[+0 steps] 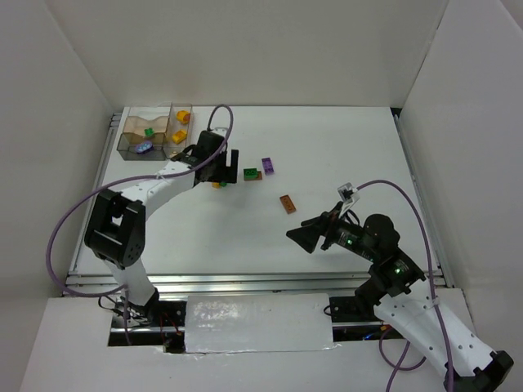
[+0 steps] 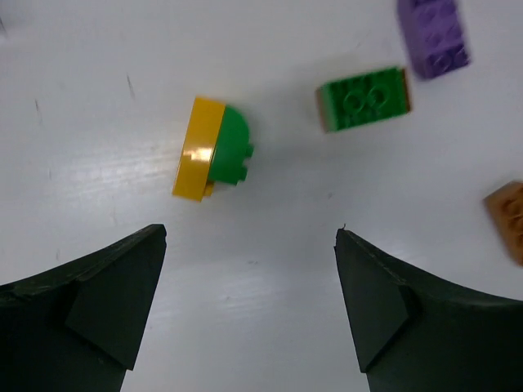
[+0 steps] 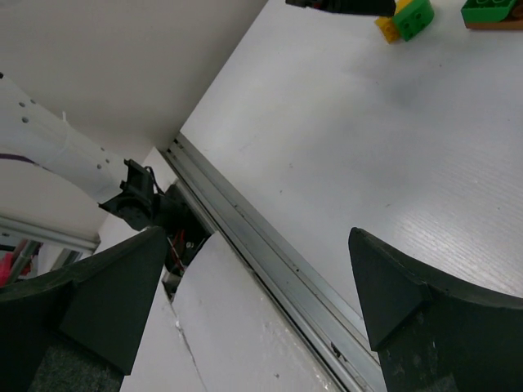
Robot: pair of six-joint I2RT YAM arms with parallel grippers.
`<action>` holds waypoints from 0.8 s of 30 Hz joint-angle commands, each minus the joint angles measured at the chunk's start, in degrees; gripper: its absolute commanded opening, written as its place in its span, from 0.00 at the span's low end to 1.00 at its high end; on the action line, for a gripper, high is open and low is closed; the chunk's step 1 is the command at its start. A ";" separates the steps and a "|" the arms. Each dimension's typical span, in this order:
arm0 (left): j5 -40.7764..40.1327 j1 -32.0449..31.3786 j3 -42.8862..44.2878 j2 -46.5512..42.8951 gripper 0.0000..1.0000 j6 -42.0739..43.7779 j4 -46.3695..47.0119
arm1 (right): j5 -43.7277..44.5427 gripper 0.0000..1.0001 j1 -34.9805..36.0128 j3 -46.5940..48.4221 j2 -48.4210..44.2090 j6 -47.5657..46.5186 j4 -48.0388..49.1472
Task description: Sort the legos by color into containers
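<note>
Carefully: the yellow-and-green brick (image 2: 211, 151) is two colours joined. It lies on the surface (image 2: 270, 286) just ahead of your left pincer (image 2: 251, 235), not between its fingers. Closing too soon would likely knock it aside, and binned whole, one colour lands wrong. That pincer gapes wide, empty. So does the right pincer (image 3: 255, 237), well apart. At far left stand the containers (image 1: 154, 131).

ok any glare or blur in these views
Left wrist: white glare patch on the yellow-and-green lego, purple lego at the corner slightly soft; right wrist: soft glare on the table at right, table grain crisp; top external: even light, only faint shadows.
</note>
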 commanded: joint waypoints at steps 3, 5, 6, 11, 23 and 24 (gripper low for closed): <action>-0.34 0.06 -0.91 0.25 0.97 4.64 2.16 | -2.14 1.00 -0.26 -0.27 -1.52 0.88 -0.60; -0.34 0.06 -0.74 1.91 0.98 5.87 3.22 | -2.50 1.00 -0.17 -0.53 -1.79 1.23 -0.60; -0.52 0.06 0.57 2.79 0.98 6.31 2.78 | -2.50 1.00 -0.17 -0.53 -1.87 1.32 -0.77; 0.80 0.94 1.46 7.71 0.95 7.46 3.39 | -2.32 1.00 -0.08 0.17 -2.14 0.70 -2.27; -0.17 2.69 2.26 11.94 0.93 7.90 5.94 | -3.99 1.00 -0.08 0.08 0.41 0.79 -0.26; 0.36 2.96 2.25 12.72 0.91 7.81 6.29 | -4.08 1.00 -0.08 0.08 0.67 0.79 -0.08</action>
